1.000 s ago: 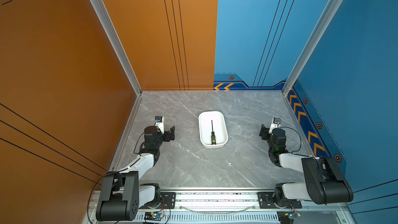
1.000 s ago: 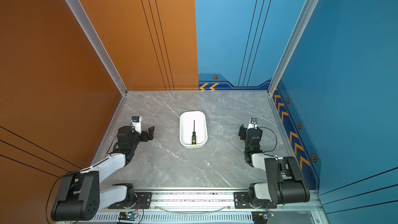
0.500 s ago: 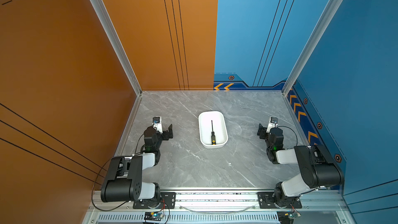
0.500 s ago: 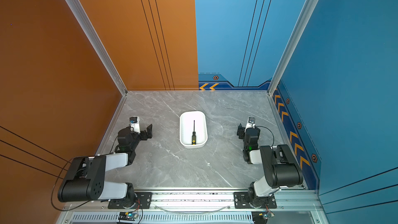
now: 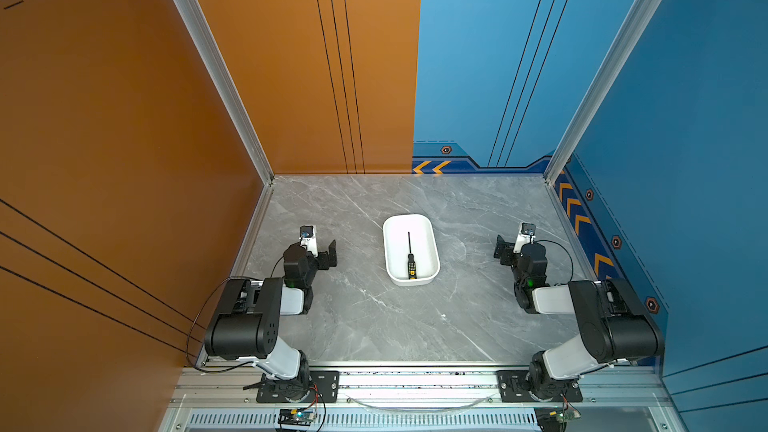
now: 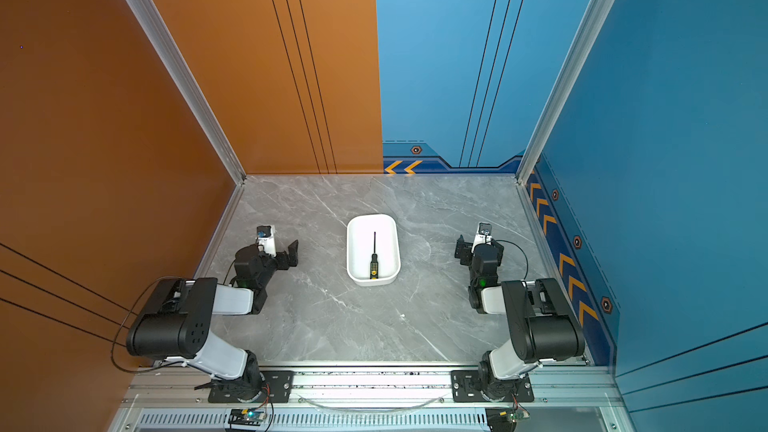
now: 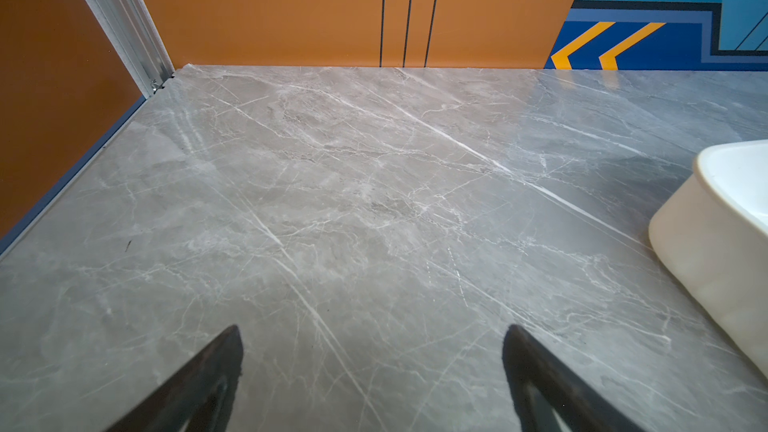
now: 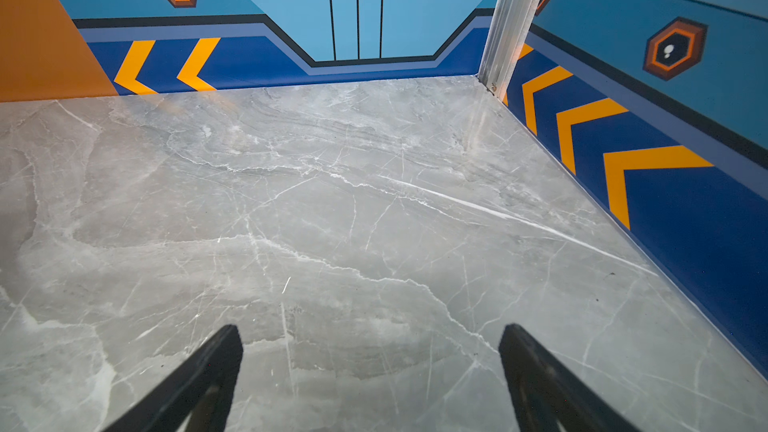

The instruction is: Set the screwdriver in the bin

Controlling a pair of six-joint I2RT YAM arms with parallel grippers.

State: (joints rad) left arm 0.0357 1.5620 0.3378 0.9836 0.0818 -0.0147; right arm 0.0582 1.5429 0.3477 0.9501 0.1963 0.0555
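I see slim black screwdriver (image 5: 410, 261), yellow-marked handle, flat inside shallow white plastic bin (image 5: 411, 281). Left end effector (image 7: 372, 332), right end effector (image 8: 370, 332) both spread.

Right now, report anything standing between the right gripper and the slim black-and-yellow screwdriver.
Only the shallow white plastic bin's low wall; the screwdriver lies inside it. Otherwise bare grey marble table up to the right gripper.

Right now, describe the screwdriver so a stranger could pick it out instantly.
On the grey marble-patterned tabletop, look to the middle for the shallow white plastic rectangular bin. Lying inside is the slim screwdriver: thin black shaft pointing at the back wall, black handle with yellow markings, the only thing in the bin.
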